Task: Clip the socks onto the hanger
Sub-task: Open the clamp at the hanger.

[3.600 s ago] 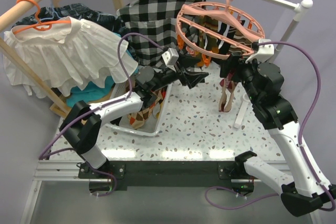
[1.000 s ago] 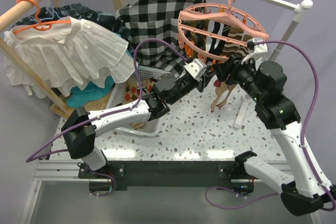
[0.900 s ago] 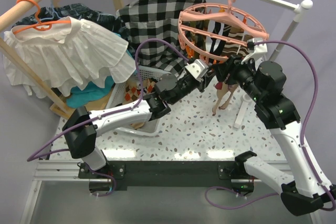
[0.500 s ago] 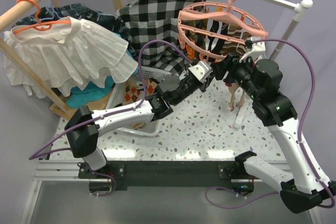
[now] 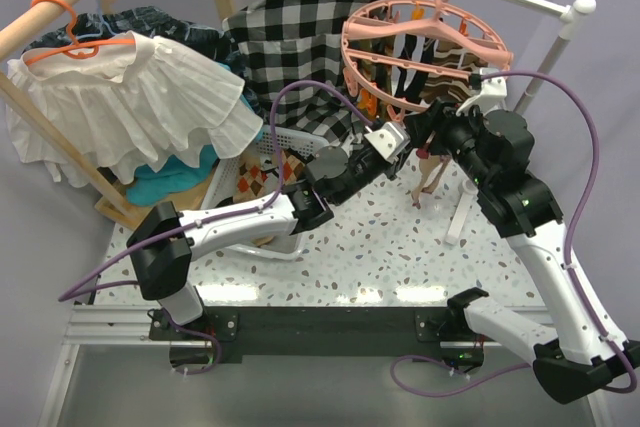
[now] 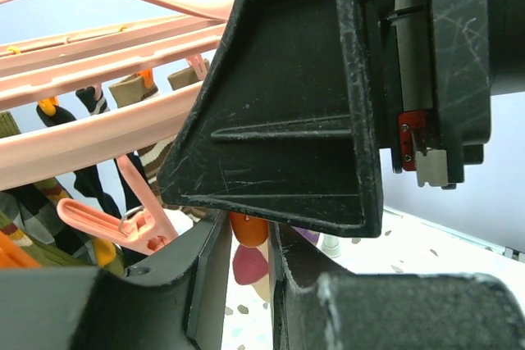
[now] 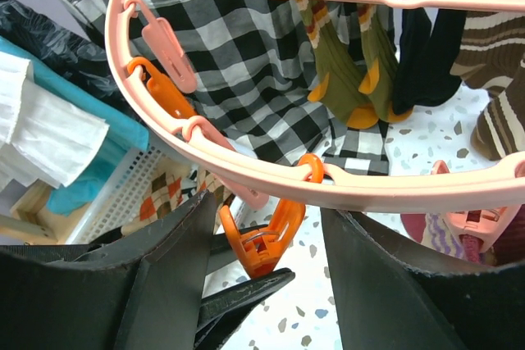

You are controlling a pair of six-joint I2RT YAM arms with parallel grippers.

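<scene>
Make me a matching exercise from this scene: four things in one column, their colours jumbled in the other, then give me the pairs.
Things:
1. drying ring hanger
2. shirt behind the ring
3. mesh basket
4. clip peg nearest the right wrist camera

Colours:
A. white
B. orange
C. salmon pink
D. black and white check

Pairs: 1-C, 2-D, 3-A, 4-B
</scene>
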